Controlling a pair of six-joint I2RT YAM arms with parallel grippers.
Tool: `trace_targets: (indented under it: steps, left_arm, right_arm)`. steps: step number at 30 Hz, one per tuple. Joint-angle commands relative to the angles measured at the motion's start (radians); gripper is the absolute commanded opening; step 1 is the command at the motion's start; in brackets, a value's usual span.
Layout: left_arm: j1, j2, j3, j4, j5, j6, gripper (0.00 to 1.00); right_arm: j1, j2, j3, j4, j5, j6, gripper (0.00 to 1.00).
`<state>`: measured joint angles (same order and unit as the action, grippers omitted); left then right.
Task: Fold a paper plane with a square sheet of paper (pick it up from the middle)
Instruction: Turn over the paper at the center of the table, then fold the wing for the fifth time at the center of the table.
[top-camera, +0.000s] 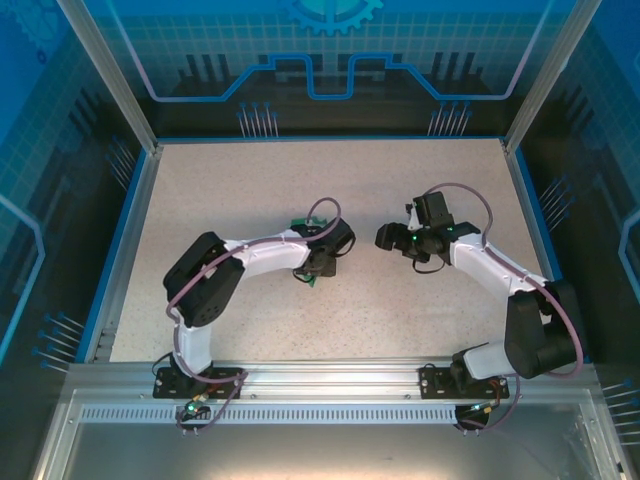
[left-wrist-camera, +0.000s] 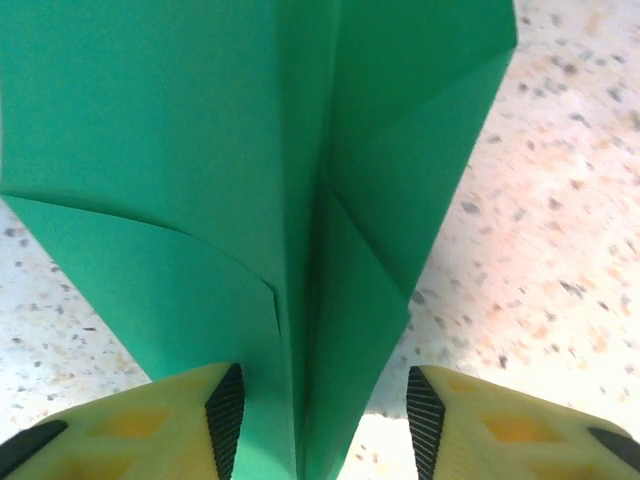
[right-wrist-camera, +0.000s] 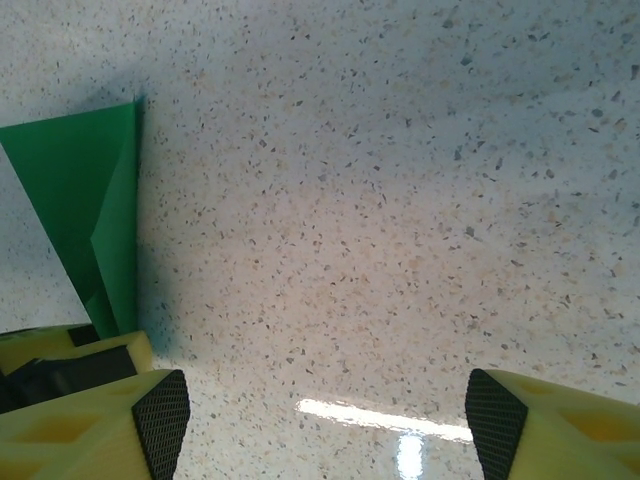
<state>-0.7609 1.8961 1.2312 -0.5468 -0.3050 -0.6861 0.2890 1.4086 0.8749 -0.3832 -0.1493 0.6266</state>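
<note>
The paper plane (left-wrist-camera: 250, 150), a green dart with a centre crease, lies near the middle of the top view, beneath the left gripper (left-wrist-camera: 318, 415). In the left wrist view its central fold is framed by the jaws, which are parted wider than the fold. A gap is seen at the right pad, so no grip is judged. The right gripper (right-wrist-camera: 320, 410) is spread wide over the table (right-wrist-camera: 400, 200), with one wing at the left edge of that frame. The paper is judged light, thin, easily crumpled or slid. It is best pinched gently at the centre crease, mid-length.
</note>
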Motion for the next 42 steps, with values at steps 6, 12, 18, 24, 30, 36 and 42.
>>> trace_targets:
  steps: [6,12,18,24,30,36,42]
  left_arm:
    - [0.122,-0.273,-0.194,0.262,0.311,-0.017,0.72]
    - [0.255,-0.464,-0.369,0.315,0.33,-0.074,0.86]
    - [0.392,-0.588,-0.524,0.316,0.318,-0.136,0.88]
    - [0.449,-0.649,-0.61,0.347,0.325,-0.164,0.93]
    - [0.46,-0.662,-0.642,0.384,0.351,-0.172,0.96]
    - [0.462,-0.603,-0.639,0.471,0.467,-0.159,0.96]
    - [0.462,-0.506,-0.637,0.606,0.603,-0.173,0.94]
  right_arm:
    - [0.191,0.012,0.104,-0.025,0.117,-0.054,0.74]
    - [0.374,0.134,0.248,-0.057,0.213,-0.059,0.7]
    - [0.519,0.33,0.437,-0.098,0.216,-0.066,0.54]
    - [0.561,0.502,0.587,-0.133,0.154,-0.071,0.42]
    - [0.541,0.597,0.636,-0.15,0.15,-0.066,0.39]
    - [0.493,0.602,0.577,-0.114,0.125,-0.052,0.39]
    - [0.449,0.584,0.499,-0.065,0.085,-0.038,0.38]
